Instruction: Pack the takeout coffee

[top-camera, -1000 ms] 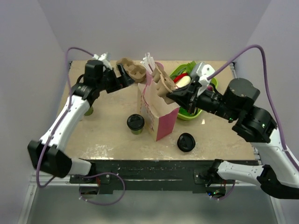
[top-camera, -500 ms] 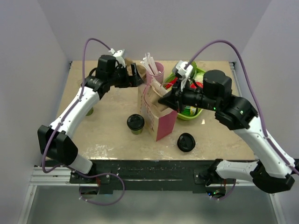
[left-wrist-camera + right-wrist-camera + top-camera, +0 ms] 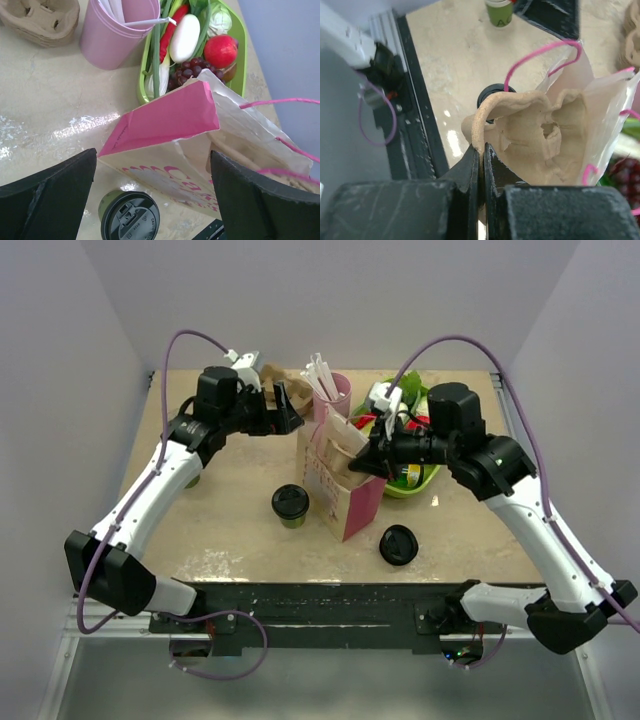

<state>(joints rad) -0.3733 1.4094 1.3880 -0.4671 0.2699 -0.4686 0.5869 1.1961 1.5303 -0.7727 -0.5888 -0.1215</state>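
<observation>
Beige table (image 3: pixel 240 540) beneath right gripper (image 3: pixel 481 152), tight on cardboard carrier (image 3: pixel 520 125)

Pink bag (image 3: pixel 345 502) standing open on surface (image 3: pixel 230 530), cardboard carrier (image 3: pixel 540 135) poking from its mouth; loose black lid (image 3: pixel 398 544) lying just beside; pink cup (image 3: pixel 117 35) standing behind.

the takeout coffee (image 3: pixel 131 220) runs off the left wrist view's bottom edge.
</observation>
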